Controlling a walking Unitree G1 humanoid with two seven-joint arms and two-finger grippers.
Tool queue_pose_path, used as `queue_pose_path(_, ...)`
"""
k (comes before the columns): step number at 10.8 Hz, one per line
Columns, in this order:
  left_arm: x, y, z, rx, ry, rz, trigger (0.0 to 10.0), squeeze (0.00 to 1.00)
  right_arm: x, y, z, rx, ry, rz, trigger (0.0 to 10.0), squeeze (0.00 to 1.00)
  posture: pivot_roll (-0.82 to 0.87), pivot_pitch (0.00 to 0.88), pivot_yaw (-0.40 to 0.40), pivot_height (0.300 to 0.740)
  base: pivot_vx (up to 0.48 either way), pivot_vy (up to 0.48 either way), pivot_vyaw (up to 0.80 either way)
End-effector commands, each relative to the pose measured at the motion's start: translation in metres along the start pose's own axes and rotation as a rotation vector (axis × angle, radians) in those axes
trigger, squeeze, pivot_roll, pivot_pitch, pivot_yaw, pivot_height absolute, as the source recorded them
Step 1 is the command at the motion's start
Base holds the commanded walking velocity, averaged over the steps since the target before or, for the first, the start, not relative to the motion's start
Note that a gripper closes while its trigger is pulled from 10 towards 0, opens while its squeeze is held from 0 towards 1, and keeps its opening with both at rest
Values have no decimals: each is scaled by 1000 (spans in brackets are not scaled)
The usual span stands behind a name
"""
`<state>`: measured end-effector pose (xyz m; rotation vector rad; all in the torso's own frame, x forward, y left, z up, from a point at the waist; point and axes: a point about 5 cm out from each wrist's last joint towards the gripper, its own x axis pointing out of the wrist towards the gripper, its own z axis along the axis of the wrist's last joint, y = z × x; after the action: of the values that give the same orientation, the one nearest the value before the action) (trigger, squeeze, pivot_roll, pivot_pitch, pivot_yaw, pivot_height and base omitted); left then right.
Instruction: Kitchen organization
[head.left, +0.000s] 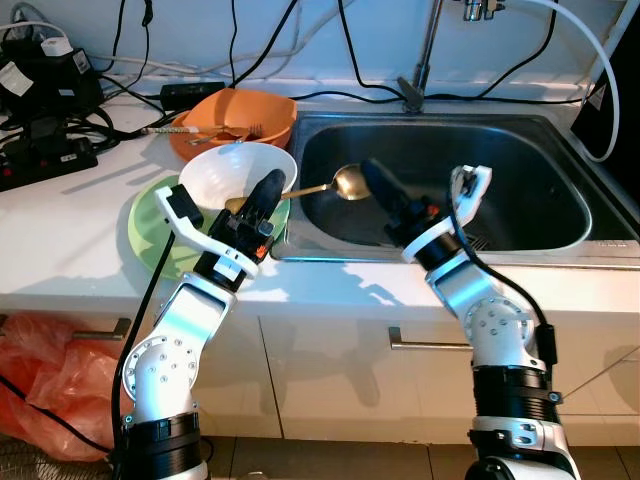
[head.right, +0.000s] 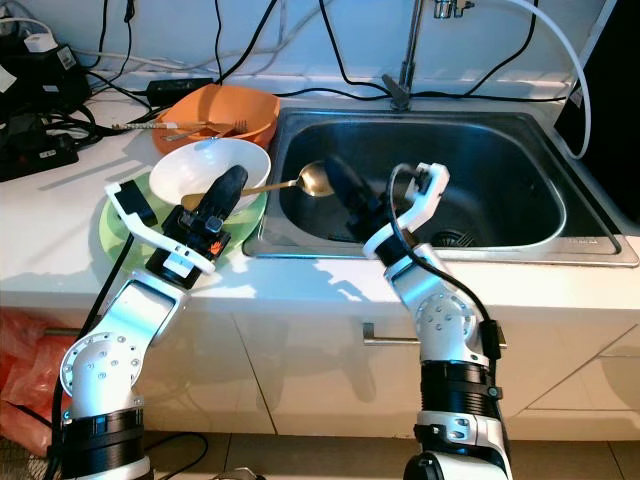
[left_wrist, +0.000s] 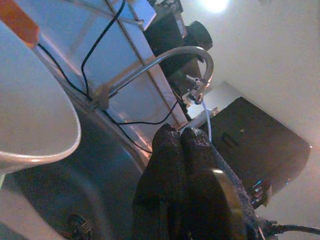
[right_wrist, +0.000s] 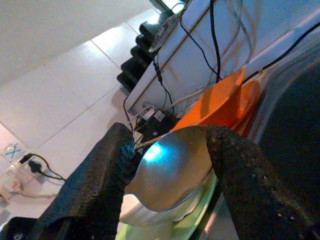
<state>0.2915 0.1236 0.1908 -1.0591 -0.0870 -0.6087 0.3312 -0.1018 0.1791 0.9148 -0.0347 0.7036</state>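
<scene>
A gold spoon (head.left: 335, 184) is sticking out over the sink's (head.left: 560, 240) left edge, its handle next to the closed left gripper (head.left: 262, 200) beside a white bowl (head.left: 232, 172). The right gripper (right_wrist: 165, 165), fingers spread apart, is holding the spoon's bowl between them. The white bowl is sitting on a green plate (head.left: 150, 228) near the counter's front edge, an orange bowl (head.left: 255, 110) behind it. The spoon's handle end shows beyond the left gripper's fingers.
</scene>
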Motion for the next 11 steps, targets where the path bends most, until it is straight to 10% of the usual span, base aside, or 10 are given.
queue_pose_path(1, 8, -18, -10, -34, 48, -104, 0, 0, 8, 6, -22, 49, 89, 45, 10000, 0, 116, 32, 20, 740, 0, 0, 0)
queue_pose_path(4, 8, -18, -12, -37, 55, -104, 0, 0, 8, -1, -34, 42, 127, 19, 10000, 0, 117, 34, 19, 740, 0, 0, 0)
queue_pose_path(5, 8, -19, -14, -40, 64, -107, 0, 0, 10, -1, -36, 55, 118, 23, 0, 0, 115, 34, 20, 740, 0, 0, 0)
queue_pose_path(11, 9, -20, -14, -36, 68, -115, 0, 0, 16, -14, -51, 39, 142, -52, 0, 0, 121, 31, 21, 740, 0, 0, 0)
